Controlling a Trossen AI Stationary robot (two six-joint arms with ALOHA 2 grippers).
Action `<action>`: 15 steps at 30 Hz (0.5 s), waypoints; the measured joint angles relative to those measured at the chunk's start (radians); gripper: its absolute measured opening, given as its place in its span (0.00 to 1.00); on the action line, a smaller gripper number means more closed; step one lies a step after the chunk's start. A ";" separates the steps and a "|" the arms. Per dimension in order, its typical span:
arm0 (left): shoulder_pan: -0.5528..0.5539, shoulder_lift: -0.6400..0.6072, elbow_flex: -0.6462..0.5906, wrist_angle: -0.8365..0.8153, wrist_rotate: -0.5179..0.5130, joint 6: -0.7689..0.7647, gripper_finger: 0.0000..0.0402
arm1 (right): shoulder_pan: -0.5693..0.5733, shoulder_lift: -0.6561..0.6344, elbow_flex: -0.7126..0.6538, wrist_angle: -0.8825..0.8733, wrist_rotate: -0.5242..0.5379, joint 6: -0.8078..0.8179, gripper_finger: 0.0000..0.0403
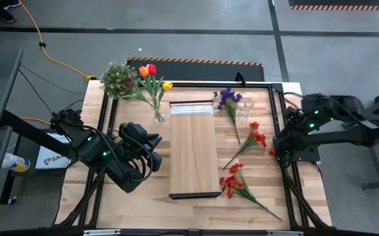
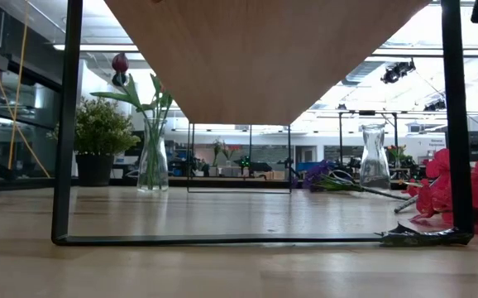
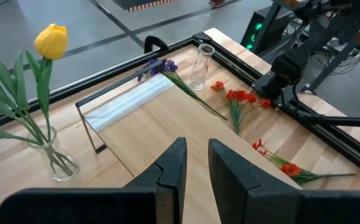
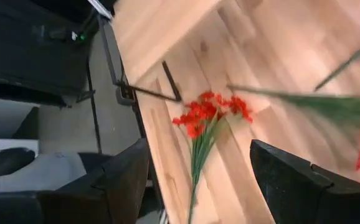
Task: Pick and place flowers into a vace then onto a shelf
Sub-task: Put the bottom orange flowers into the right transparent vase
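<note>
A clear vase [image 1: 158, 117] stands at the table's far left and holds red, orange and yellow tulips [image 1: 151, 71]. An empty vase [image 1: 245, 108] stands far right of the shelf [image 1: 193, 147]. A purple sprig [image 1: 227, 98] and two red sprays [image 1: 255, 137] [image 1: 232, 180] lie flat on the tabletop to the shelf's right. My left gripper [image 3: 197, 168] hovers left of the shelf, its fingers a narrow gap apart with nothing between. My right gripper [image 4: 198, 149] hangs wide open above the table's right side, the far red spray below it.
A bushy potted plant [image 1: 119, 80] stands at the far left corner. The shelf rests on thin black legs [image 2: 61, 149]. A black frame [image 1: 288, 190] runs along the table's edges. Bare wood lies near the front left corner [image 1: 124, 210].
</note>
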 joint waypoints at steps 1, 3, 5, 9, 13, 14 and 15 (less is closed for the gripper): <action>0.000 0.000 0.000 0.000 0.000 0.000 0.25 | 0.018 0.000 -0.025 0.005 -0.005 0.023 0.66; 0.000 0.000 0.000 0.000 0.000 0.000 0.25 | 0.059 0.000 -0.093 0.045 -0.031 0.064 0.66; 0.000 0.000 0.000 0.000 0.000 0.000 0.25 | 0.110 0.000 -0.171 0.128 -0.060 0.093 0.66; 0.000 0.000 0.000 0.001 0.007 0.000 0.25 | 0.224 -0.001 -0.306 0.326 -0.078 0.157 0.66; 0.000 0.000 0.000 0.001 0.018 0.000 0.25 | 0.361 -0.001 -0.412 0.415 -0.058 0.257 0.66; 0.000 0.000 0.000 0.001 0.023 0.000 0.25 | 0.401 -0.001 -0.439 0.434 -0.050 0.287 0.66; 0.000 0.000 0.000 0.001 0.025 0.000 0.25 | 0.440 -0.002 -0.466 0.461 -0.041 0.318 0.66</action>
